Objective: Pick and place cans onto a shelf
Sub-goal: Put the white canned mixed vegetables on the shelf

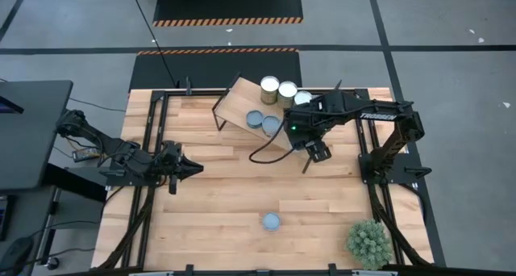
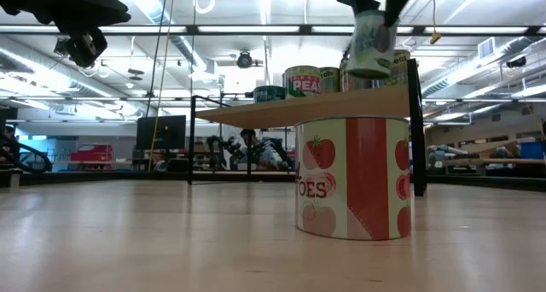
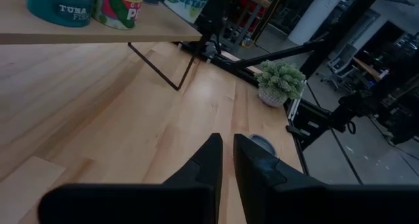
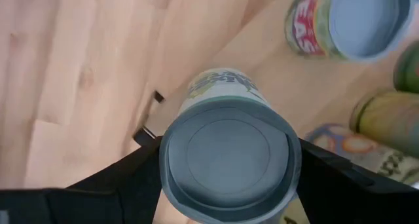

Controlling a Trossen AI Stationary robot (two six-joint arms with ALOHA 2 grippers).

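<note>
The shelf (image 1: 238, 106) stands askew at the table's far side on thin dark legs. On it stand three white-topped cans (image 1: 287, 93) and two blue-grey-topped cans (image 1: 255, 119). My right gripper (image 2: 368, 6) hangs over the shelf's right end, shut on a can (image 2: 371, 44) with a blue-grey top (image 4: 226, 152). One more can (image 1: 271, 221), with a tomato label (image 2: 354, 177), stands on the table near its front edge. My left gripper (image 1: 189, 169) waits shut at the table's left, held level above the wood. My right gripper pinches the can between its two fingers (image 4: 124, 175), one on each side of the wall just under the top rim (image 4: 169, 178). The fingers come from above, pointing down. The can hangs nearly upright, lifted clear above the shelf board (image 2: 341, 104).
A spiky green potted plant (image 1: 369, 242) stands at the table's near right corner. Dark metal rails (image 1: 153, 139) run along both table sides. Open wood lies between the shelf and the tomato can. Black cables (image 1: 266, 151) trail beneath the right arm.
</note>
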